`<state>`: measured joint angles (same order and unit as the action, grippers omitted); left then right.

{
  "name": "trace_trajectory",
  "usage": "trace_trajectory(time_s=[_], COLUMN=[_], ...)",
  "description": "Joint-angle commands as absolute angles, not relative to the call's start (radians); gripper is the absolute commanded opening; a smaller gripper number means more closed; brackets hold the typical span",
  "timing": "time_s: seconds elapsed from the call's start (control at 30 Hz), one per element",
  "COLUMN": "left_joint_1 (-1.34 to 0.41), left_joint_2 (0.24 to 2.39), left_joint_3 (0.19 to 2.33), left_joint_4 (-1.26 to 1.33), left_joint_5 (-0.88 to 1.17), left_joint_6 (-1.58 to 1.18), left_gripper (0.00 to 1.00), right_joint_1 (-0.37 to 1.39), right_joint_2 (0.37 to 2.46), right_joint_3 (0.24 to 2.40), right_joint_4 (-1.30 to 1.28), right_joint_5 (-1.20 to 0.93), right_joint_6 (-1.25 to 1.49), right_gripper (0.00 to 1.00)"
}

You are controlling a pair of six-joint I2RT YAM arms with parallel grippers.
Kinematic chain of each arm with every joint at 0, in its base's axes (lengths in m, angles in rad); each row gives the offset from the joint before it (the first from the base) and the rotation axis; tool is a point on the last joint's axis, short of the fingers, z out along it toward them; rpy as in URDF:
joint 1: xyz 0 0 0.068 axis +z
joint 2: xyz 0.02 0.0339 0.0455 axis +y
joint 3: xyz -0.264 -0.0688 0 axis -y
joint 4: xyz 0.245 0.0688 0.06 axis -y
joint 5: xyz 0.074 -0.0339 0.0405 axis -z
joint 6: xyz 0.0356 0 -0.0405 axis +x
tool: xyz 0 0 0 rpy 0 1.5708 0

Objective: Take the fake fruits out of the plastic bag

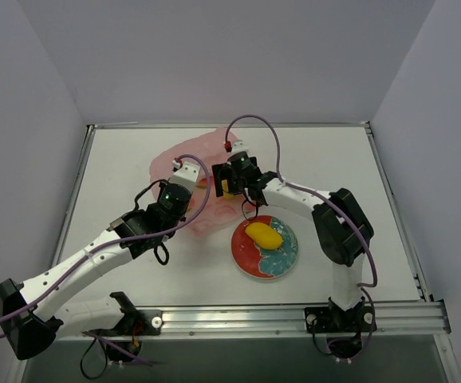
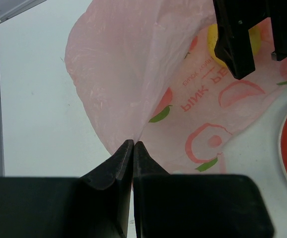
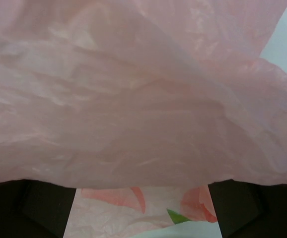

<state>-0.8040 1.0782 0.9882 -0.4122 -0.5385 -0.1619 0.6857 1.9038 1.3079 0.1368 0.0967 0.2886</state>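
From the top, the plastic bag (image 1: 184,159) sits mid-table behind the plate (image 1: 245,259), with one yellow fruit (image 1: 263,235) already on it. Left wrist cam: left gripper (image 2: 133,145) squeezed tight on a bag fold. Right wrist cam: right gripper (image 3: 141,191) spread wide, pink film draped across it.

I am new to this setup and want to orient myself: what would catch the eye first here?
The crinkled pink bag lies mid-table, and the left pincer is shut on a fold of it. The right pincer is at the bag, a yellow fruit showing between its fingers. A second fruit, also yellow, lies on the red-and-teal plate nearby.
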Motion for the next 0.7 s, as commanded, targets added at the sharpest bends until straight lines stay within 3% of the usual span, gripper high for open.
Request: trace_trajectory(time_s=[0.0,0.2,0.3,0.53,0.67], left_joint_1=[-0.81,-0.808,-0.807,-0.807,-0.807], left_joint_2=[1.071,1.078,1.078,1.074,1.074], left_joint_3=[1.029,1.034,1.035,1.035,1.034], left_joint_4=[-0.397,-0.402,-0.403,-0.407,-0.408], left_joint_5=[-0.531,-0.52,-0.52,-0.526,-0.532], left_joint_6=[-0.175,-0.175,-0.175,-0.175,-0.175], left_gripper=[0.02,0.02,0.02,0.02,0.02], right_joint_1=[0.677,0.673,0.673,0.673,0.673], right_joint_2=[1.963,2.02,2.014,1.956,1.913], right_joint_3=[1.376,1.402,1.394,1.341,1.304], right_joint_4=[0.156,0.182,0.196,0.224,0.224], right_joint_5=[0.061,0.02,0.011,0.011,-0.026], right_joint_6=[0.261,0.258,0.259,0.256,0.262], right_gripper=[0.97,0.97,0.91,0.51,0.41])
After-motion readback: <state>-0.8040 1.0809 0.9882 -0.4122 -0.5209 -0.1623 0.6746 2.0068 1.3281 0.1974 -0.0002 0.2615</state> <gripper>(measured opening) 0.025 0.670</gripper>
